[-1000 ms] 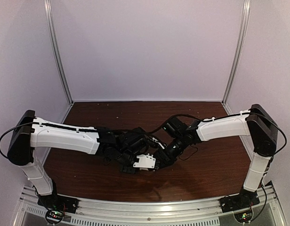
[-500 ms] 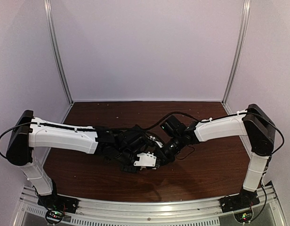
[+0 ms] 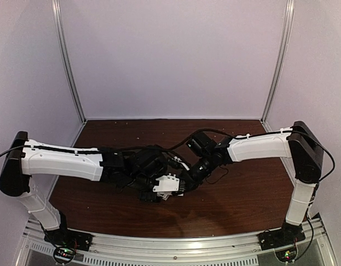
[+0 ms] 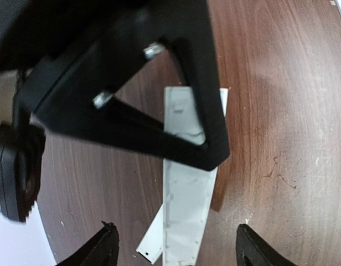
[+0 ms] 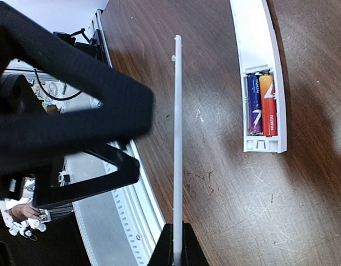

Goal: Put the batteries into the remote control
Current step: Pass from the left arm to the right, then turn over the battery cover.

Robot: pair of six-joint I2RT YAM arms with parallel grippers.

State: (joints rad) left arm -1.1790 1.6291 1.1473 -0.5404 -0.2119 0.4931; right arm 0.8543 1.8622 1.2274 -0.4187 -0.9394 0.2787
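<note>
The white remote control [image 5: 258,50] lies on the brown table with its slot facing up. The batteries lie side by side in that slot, one blue-purple [image 5: 253,105] and one red-orange [image 5: 268,105]. My right gripper [image 5: 176,246] is shut on a thin white cover strip [image 5: 176,138], seen edge-on and held clear to the left of the remote. In the left wrist view the same strip [image 4: 184,205] shows its flat face, with my left gripper [image 4: 176,235] open around it and not touching. From above, both grippers meet at mid-table [image 3: 180,182] and hide the remote.
The right gripper's black finger frame [image 4: 159,111] crosses the strip close in front of the left wrist camera. The left gripper's black finger [image 5: 76,111] looms left of the strip. The table's near metal rail [image 5: 120,221] runs just beside the strip.
The right jaws have closed on the cover strip and the left jaws have opened off it. The left arm has drawn back slightly to the left.
</note>
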